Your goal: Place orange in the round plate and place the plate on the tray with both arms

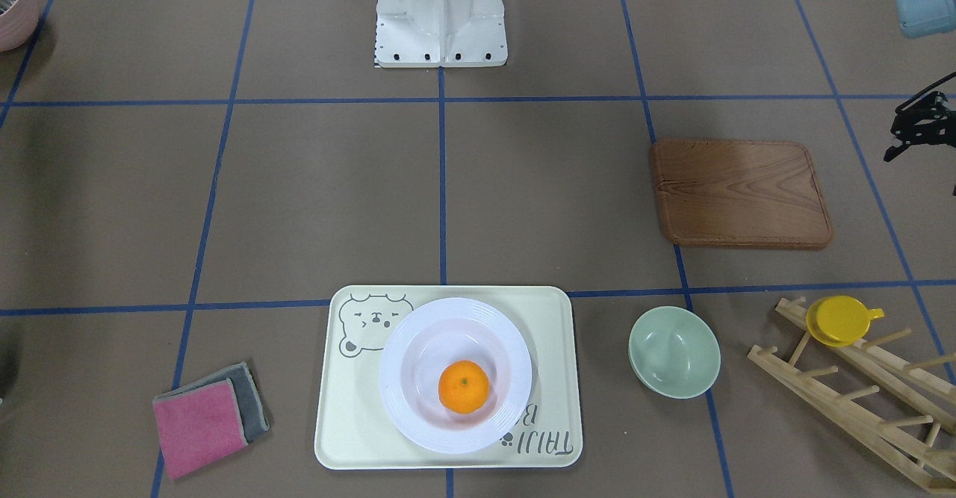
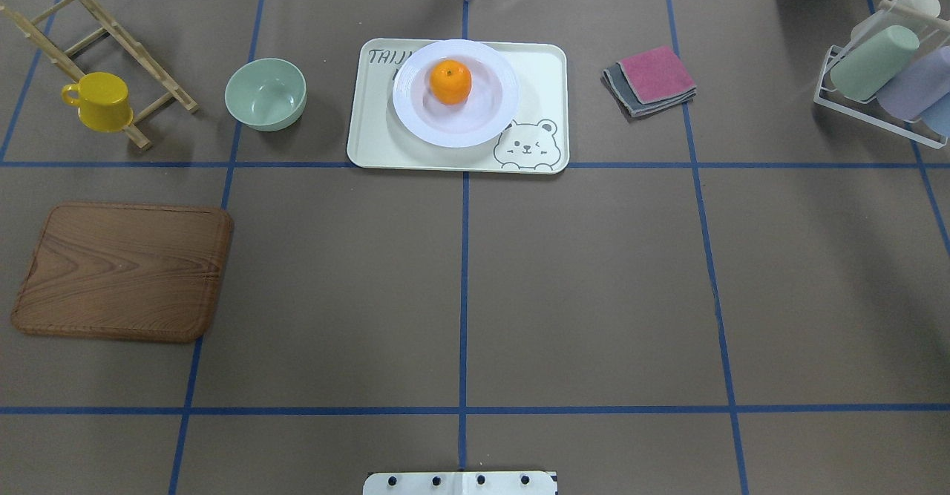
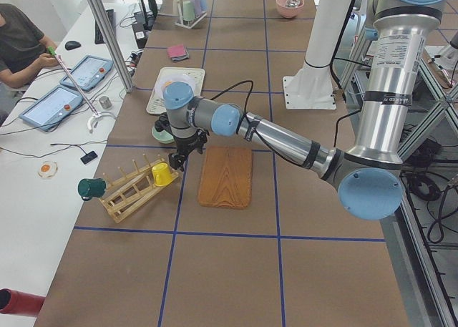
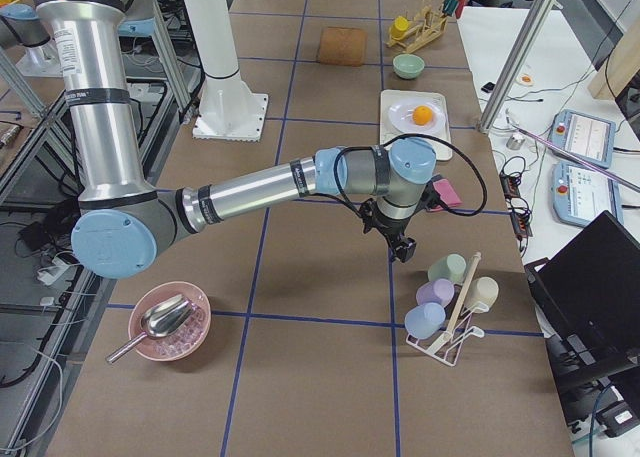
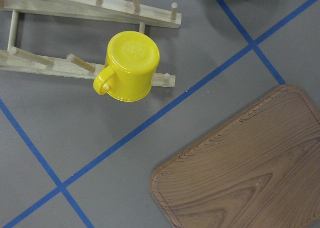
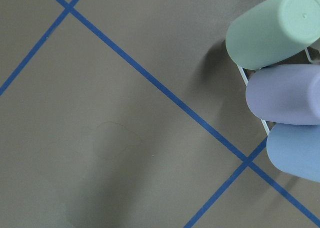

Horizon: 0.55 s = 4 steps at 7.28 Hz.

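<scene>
Orange (image 1: 463, 386), small and round, lies in the well of the white plate (image 1: 407, 419), off-centre toward the side away from the robot's base. Plate sits on the cream tray (image 1: 351, 423) and covers part of its grey lettering. Tray lies flat on the worktop (image 2: 579, 294) at the edge far from the robot, across the centre blue tape line. Green bowl (image 1: 674, 351): on the robot's left of the tray, near it but apart. Wooden peg rack (image 1: 836, 401): further left, with a yellow cup (image 1: 840, 320) upturned on a peg. Wooden board (image 1: 739, 193): left side, nearer the robot, flat. Folded pink and grey cloths (image 1: 202, 423): on the robot's right of the tray, apart from it. Wire rack (image 2: 879, 72): far right, holding green, lilac and blue cups on their sides. Pink bowl (image 4: 170, 322) with a metal scoop: right end of the worktop. Left arm (image 3: 286, 137): stretched out, left gripper (image 3: 177, 162) hanging between peg rack and board, well apart from the tray; its fingers are open. Right arm (image 4: 250, 189): stretched out, right gripper (image 4: 403, 249) hanging over bare worktop near the wire rack; its fingers are likewise open.
</scene>
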Available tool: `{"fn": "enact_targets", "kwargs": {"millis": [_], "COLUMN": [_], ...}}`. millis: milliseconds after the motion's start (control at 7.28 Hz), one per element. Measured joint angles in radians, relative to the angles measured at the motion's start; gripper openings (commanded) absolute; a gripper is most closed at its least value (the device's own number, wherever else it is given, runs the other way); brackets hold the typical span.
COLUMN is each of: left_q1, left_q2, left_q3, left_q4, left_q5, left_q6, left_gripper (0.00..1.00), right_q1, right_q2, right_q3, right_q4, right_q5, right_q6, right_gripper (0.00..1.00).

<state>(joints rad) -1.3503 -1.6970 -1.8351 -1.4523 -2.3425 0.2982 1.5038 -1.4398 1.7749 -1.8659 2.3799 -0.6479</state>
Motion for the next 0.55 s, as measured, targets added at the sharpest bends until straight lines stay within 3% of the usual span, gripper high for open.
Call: {"fn": "enact_targets", "kwargs": {"millis": [549], "left_q1": [0.001], "left_q2": [-0.012], "left_q3": [-0.008], "left_q4": [-0.005], "left_q5": [-0.008], "left_q6": [-0.001], "left_gripper": [0.99], "right_q1": [0.000], "right_q2": [-0.003], "right_q3": [0.014], "right_q4": [0.001], "right_q5": [-0.012], "right_q6": [-0.001], "right_gripper": [1.00]}}
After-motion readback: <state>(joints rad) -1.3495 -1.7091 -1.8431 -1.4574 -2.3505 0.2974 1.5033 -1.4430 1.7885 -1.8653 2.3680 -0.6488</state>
